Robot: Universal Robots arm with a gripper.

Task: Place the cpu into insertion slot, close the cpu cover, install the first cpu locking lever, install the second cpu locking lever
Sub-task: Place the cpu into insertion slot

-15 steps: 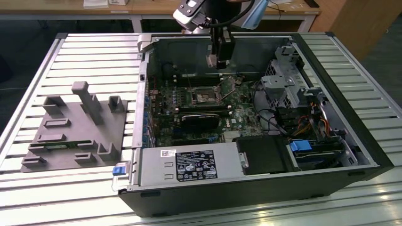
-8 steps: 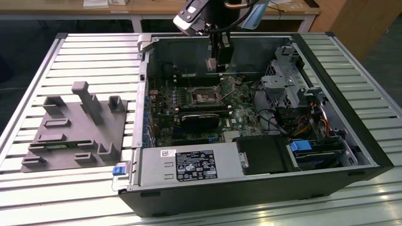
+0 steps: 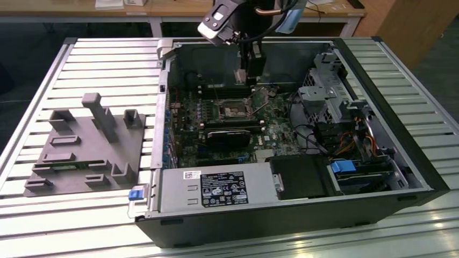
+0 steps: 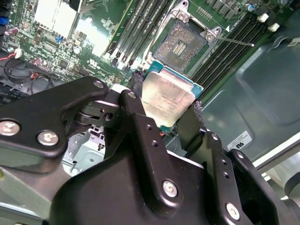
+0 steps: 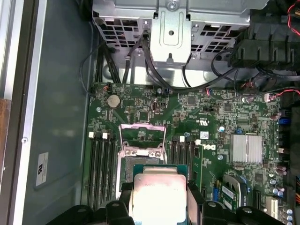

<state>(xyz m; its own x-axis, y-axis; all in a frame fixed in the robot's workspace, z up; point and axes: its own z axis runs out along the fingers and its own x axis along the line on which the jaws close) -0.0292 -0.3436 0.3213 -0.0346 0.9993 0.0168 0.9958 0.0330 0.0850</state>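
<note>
Step one, placing the chip, is in hand. The pincer (image 4: pixel 165 99) grips the cpu (image 4: pixel 169 96) by opposite edges, above the motherboard (image 5: pixel 197 112) and near the insertion slot (image 4: pixel 180 44). The cpu cover (image 5: pixel 143 125) stands raised. Seating it likely demands square alignment.

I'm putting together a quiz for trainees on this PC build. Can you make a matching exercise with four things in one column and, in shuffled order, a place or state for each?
Things
1. cpu
2. insertion slot
3. cpu cover
4. grey fixture plate

Places and states
A. swung open and raised
B. outside the computer case, at the exterior view's left
C. gripped in the claw, not yet seated
D. empty, with its contacts exposed

Pairs: 1-C, 2-D, 3-A, 4-B
</note>
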